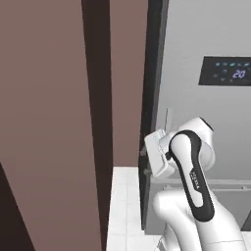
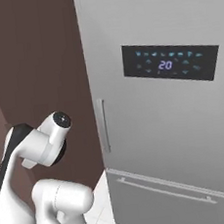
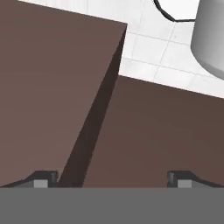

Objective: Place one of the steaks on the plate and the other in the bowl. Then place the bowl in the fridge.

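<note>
In the left base view, the tall grey metal fridge (image 1: 206, 122) fills the right half, its door shut, with a dark display panel (image 1: 226, 71) showing lit blue figures near the top right. A slim vertical handle (image 1: 167, 120) sits on the door just above the arm, and a horizontal handle bar (image 1: 230, 182) runs lower down across the drawer front. To the left of the fridge stand flat reddish-brown cabinet panels (image 1: 44, 122), split by a dark vertical gap. A strip of white tiled floor (image 1: 122, 206) shows between the panels and the fridge base. The white arm rises from the lower right, its wrist bent toward the dark edge of the fridge; the fingers themselves are hidden there.

In the right base view, the same fridge (image 2: 174, 126) takes up the right side, door closed, with the display panel (image 2: 170, 63) high on it, the vertical handle (image 2: 103, 125) at its left edge and the horizontal bar (image 2: 162, 189) on the lower drawer. A dark brown wall panel (image 2: 34, 59) stands to the left, and the arm's white links sit at the lower left.

In the hand view, the gripper (image 3: 113, 179) has its two dark fingertips (image 3: 43, 179) spread wide apart with nothing between them. Beyond them lie brown cabinet panels (image 3: 52, 78) meeting at a dark seam, white floor tiles (image 3: 157, 48) above, and a rounded grey shape at the top right that I cannot identify.
</note>
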{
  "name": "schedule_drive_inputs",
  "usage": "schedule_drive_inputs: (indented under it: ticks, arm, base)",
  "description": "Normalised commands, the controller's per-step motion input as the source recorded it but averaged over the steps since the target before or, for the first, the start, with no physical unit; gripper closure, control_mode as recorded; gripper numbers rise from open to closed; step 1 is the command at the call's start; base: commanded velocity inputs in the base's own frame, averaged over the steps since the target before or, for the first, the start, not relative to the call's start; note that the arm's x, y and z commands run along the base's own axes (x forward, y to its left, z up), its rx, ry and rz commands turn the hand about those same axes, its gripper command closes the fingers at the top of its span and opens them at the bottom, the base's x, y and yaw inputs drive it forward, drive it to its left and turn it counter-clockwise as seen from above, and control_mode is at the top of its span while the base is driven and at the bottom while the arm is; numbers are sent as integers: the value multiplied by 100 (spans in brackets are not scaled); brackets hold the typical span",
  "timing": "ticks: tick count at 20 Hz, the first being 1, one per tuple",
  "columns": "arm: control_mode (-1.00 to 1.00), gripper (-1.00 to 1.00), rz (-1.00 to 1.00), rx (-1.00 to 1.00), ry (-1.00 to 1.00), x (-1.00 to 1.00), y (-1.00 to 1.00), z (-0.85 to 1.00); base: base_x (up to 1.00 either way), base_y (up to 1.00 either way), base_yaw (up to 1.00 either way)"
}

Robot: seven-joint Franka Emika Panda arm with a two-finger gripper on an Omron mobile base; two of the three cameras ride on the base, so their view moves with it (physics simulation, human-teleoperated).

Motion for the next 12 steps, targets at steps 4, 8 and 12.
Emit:
schedule_drive_inputs:
  ticks: [4, 8, 12]
  arm:
    - [100, -100, 0, 0, 0, 0, 0, 0]
    - [100, -100, 0, 0, 0, 0, 0, 0]
    - [100, -100, 0, 0, 0, 0, 0, 0]
  base:
    - [-7, 23, -44]
    - [-1, 59, -43]
    - [-14, 65, -41]
